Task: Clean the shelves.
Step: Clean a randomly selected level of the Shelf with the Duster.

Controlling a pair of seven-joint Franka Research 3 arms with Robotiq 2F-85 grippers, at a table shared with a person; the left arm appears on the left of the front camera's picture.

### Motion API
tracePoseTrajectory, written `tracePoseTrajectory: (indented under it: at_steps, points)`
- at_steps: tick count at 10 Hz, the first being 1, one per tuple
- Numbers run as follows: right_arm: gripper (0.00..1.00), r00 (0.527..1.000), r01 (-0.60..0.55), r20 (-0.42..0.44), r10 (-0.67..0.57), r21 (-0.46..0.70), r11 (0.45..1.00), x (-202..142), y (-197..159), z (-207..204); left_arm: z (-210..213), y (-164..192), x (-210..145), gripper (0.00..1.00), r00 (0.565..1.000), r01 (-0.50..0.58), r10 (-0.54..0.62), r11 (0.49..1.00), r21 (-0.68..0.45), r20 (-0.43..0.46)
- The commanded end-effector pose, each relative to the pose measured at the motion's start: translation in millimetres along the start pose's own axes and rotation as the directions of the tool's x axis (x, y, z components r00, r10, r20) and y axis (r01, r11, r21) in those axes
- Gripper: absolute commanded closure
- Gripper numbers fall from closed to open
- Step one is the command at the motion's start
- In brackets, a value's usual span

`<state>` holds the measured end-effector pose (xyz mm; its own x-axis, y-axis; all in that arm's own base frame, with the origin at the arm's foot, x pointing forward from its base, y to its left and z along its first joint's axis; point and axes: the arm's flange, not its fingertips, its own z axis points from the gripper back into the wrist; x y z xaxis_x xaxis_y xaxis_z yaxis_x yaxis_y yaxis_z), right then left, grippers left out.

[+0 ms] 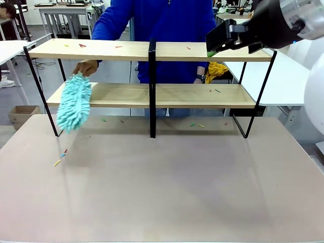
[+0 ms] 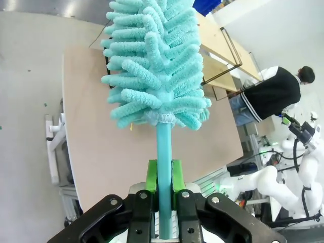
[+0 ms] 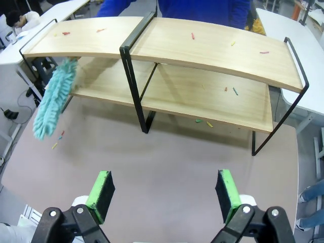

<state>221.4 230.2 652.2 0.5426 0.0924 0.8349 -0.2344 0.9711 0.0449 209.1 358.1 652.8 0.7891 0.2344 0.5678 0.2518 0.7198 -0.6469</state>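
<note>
L gripper [image 2: 164, 177] pinches the handle of a teal microfibre duster [image 2: 152, 66], green pads pressed on it, fluffy head pointing away. R gripper [image 3: 164, 190] is spread wide, nothing btwn its pads, raised & facing the shelves [image 1: 121, 49]. Shelves stand on the far half of the beige tabletop [image 1: 162, 192]; coloured scraps [image 1: 196, 124] lie on boards & tabletop. Person's hand [image 1: 87, 67] holds a second duster [image 1: 74, 104] at the shelves' left end.

No legible text or labels.
</note>
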Motion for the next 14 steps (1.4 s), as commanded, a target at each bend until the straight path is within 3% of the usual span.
tracePoseTrajectory:
  at_steps: [1,6,9,10,11,14]
  points:
    - [0.0,1.0,0.003,0.001,-0.003,-0.001,1.0,1,-1,0,-2,0,-4,0.87,1.0,0.004,-0.004,1.0,0.025,-0.007]
    - [0.0,1.0,0.003,0.001,-0.003,-0.001,1.0,1,-1,0,4,6,-9,0.87,1.0,-0.012,0.012,1.0,0.016,0.003]
    - [0.0,1.0,0.003,0.001,-0.003,-0.001,1.0,1,-1,0,-31,-37,0,0.87,0.979,0.145,-0.141,0.989,0.017,-0.145]
    - [0.0,1.0,0.003,0.001,-0.003,-0.001,1.0,1,-1,0,-54,-62,0,0.87,0.943,0.237,-0.224,0.971,0.026,-0.244]
    - [0.0,1.0,0.003,0.001,-0.003,-0.001,1.0,1,-1,0,-77,-88,-3,0.87,0.88,0.344,-0.328,0.939,-0.016,-0.343]
    - [0.0,1.0,0.003,0.001,-0.003,-0.001,1.0,1,-1,0,-167,-169,-29,0.87,0.604,0.559,-0.538,0.812,-0.169,-0.587]
